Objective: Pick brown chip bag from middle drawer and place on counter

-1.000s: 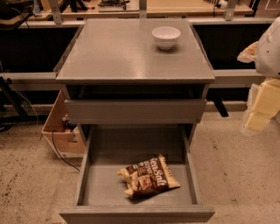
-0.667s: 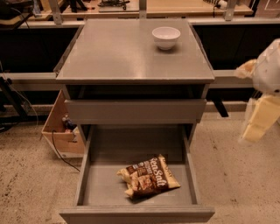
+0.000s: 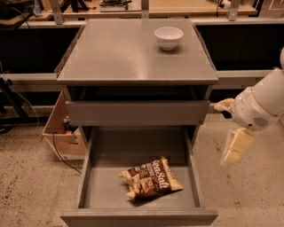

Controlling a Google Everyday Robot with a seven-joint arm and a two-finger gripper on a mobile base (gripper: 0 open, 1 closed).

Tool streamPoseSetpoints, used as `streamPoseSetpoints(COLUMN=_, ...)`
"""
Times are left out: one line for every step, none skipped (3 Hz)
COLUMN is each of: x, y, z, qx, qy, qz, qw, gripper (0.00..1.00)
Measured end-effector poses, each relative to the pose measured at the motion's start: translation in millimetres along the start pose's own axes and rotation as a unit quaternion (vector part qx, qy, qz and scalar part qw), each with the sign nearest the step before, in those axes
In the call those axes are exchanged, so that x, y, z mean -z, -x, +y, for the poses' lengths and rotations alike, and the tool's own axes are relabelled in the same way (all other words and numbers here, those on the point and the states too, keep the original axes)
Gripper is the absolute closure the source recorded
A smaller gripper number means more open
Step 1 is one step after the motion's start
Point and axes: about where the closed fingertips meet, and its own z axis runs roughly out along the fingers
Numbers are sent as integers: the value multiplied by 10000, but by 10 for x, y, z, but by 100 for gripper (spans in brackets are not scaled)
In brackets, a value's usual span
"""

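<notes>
The brown chip bag (image 3: 150, 178) lies flat in the open middle drawer (image 3: 197, 177), near its front, with the "Sea Salt" lettering facing up. The grey counter (image 3: 115, 53) is the cabinet top above it. My gripper (image 3: 226, 133) hangs in the air to the right of the cabinet, outside the drawer, at about the height of the closed top drawer. Its cream fingers (image 3: 235, 148) are spread apart and hold nothing. It is well clear of the bag.
A white bowl (image 3: 168, 37) stands on the counter at the back right. The closed upper drawer front (image 3: 137, 112) overhangs the back of the open drawer. A cardboard box (image 3: 62, 131) with cables sits on the floor to the left. A tan wooden table (image 3: 186, 5) runs behind.
My gripper and wrist have moved down and to the left, closer to the cabinet's right side. The bag, drawer and bowl have not moved.
</notes>
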Motion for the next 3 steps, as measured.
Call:
streamPoseSetpoints(x=-608, y=-41, z=4, qx=-31, qy=440, qz=-230, qw=9988, gripper=0)
streamPoseSetpoints(x=-1303, y=-169, z=59, qx=-225, qy=1007, qz=-296, qw=9942, gripper=0)
streamPoseSetpoints(x=-1305, y=-169, z=59, qx=-226, qy=1009, qz=-298, qw=9942, gripper=0)
